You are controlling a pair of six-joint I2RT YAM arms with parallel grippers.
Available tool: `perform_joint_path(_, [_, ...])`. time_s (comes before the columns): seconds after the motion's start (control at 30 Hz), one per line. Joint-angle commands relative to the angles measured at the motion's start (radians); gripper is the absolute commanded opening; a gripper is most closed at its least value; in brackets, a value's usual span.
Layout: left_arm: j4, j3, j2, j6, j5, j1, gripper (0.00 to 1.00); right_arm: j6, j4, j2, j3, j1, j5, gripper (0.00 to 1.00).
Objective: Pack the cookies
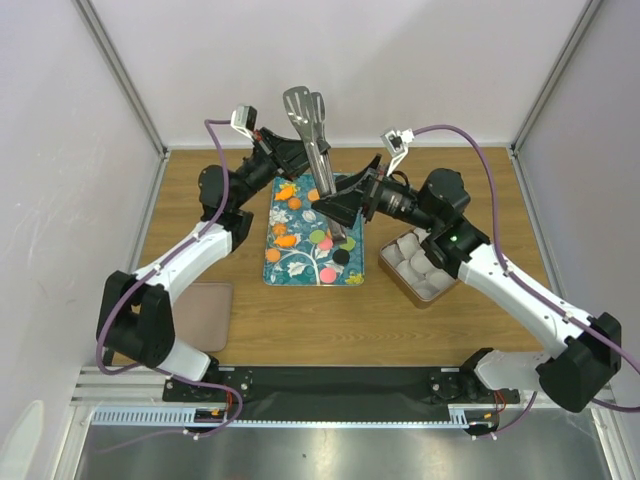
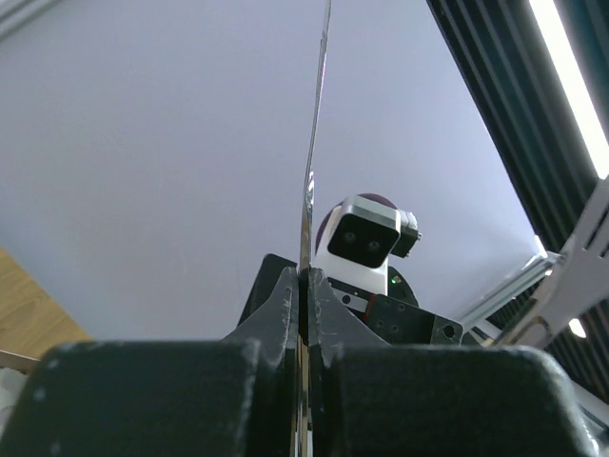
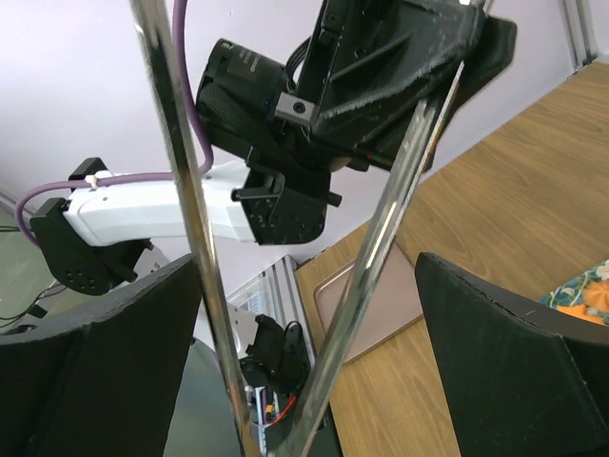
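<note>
Several cookies lie on the teal printed tray [image 1: 300, 262], among them an orange cookie [image 1: 294, 203], a green one [image 1: 316, 237], a black one [image 1: 341, 256] and a pink one [image 1: 327, 275]. Metal tongs [image 1: 318, 150] stand tilted above the tray, wide ends up. My left gripper [image 1: 303, 163] is shut on them; in the left wrist view the left gripper [image 2: 306, 276] pinches the thin steel edge [image 2: 311, 162]. My right gripper [image 1: 337, 208] is open around the lower part of the tongs. In the right wrist view both tong arms [image 3: 388, 228] run between the spread fingers [image 3: 514, 333] of the right gripper [image 3: 309, 267].
A brown box [image 1: 392, 272] with white paper cups stands to the right of the tray. A flat brownish lid [image 1: 205, 315] lies at the left near my left arm's base, also seen as the lid [image 3: 381, 305]. Grey walls enclose the wooden table.
</note>
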Motion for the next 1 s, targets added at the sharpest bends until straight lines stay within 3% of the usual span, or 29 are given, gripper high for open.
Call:
perform_joint_path(0.0, [0.14,0.033,0.015,-0.06,-0.021,-0.018,0.01,-0.023,0.055,0.028,0.074,0.018,0.023,1.0])
perform_joint_path(0.73, [0.154,-0.01,0.02,-0.006,-0.105,-0.046,0.0,-0.018,0.098,0.018,0.063,0.089,0.109,0.99])
perform_joint_path(0.97, [0.176,-0.011,0.028,-0.003,-0.107,-0.048,0.0,-0.009,0.097,-0.005,0.053,0.089,0.143,0.94])
